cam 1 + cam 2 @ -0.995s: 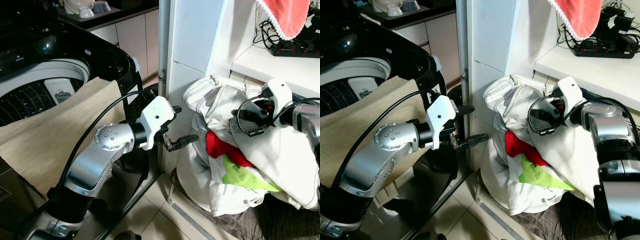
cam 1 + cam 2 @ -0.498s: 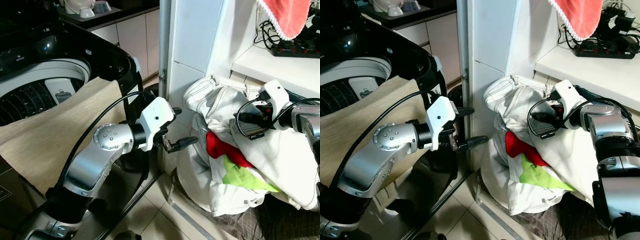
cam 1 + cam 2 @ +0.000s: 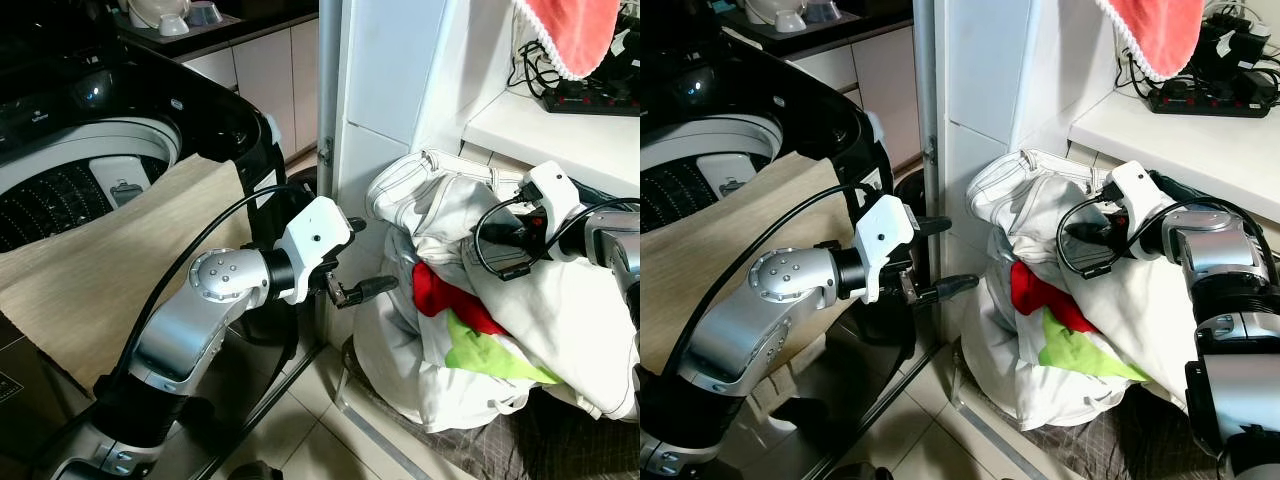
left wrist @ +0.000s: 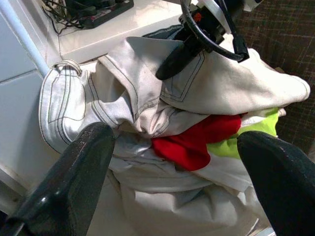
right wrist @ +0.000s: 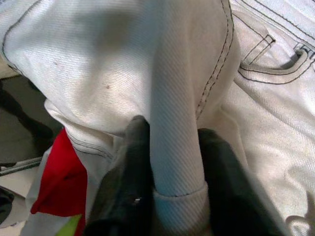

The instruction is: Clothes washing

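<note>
Head stereo downward; 2 wrist cameras close on shared laundry pile point(image 4: 162, 128).

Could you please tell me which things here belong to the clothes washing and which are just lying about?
Part of the job:
washer
beige cloth draped over its rim
white jeans, pinched by the right gripper
red garment
green garment
left gripper, open beside the pile

Lying about:
power strip
pink towel
bowls

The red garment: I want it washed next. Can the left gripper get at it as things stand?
Probably yes. The left gripper is open and aimed at the pile, and the red garment shows between the white jeans folds, with open space in between; only its edges are tucked under.
</note>
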You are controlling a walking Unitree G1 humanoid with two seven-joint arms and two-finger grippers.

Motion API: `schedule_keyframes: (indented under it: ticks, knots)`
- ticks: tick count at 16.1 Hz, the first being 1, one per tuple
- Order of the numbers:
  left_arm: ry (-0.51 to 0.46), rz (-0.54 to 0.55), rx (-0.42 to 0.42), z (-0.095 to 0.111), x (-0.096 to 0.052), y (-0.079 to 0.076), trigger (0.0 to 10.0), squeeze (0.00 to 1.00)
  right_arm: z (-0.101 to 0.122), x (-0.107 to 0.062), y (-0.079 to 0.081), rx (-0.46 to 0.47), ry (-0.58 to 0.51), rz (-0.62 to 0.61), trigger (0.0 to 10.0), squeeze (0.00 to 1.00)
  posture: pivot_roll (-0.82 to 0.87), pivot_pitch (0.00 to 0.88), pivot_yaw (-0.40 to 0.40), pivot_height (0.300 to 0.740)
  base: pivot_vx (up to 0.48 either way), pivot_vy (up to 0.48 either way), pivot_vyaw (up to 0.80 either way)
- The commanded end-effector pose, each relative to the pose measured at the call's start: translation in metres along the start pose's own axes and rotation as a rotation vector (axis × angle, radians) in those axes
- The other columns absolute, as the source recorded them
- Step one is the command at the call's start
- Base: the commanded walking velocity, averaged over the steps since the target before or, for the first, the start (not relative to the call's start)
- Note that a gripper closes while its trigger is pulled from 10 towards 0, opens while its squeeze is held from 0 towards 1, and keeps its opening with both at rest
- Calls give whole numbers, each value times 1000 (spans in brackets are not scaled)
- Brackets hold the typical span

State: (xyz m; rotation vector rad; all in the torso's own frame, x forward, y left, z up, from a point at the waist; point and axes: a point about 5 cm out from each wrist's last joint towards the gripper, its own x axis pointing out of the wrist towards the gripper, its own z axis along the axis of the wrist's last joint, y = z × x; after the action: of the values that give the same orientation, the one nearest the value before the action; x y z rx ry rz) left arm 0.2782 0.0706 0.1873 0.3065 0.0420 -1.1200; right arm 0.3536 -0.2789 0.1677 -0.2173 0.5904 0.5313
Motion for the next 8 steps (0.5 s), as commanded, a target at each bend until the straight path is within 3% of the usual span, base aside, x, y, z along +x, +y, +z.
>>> schedule_keyframes:
  ticks: [1,8]
  knots:
    - [3,14,13,2,0,4,10000,0,4,-2,0,22,-32,13,0,0,-58,0,32,740,0,0,0]
    - [-81,102,14,11,5,9,10000,0,19,-14,13,257,-325,192,0,0,-66,0,29,740,0,0,0]
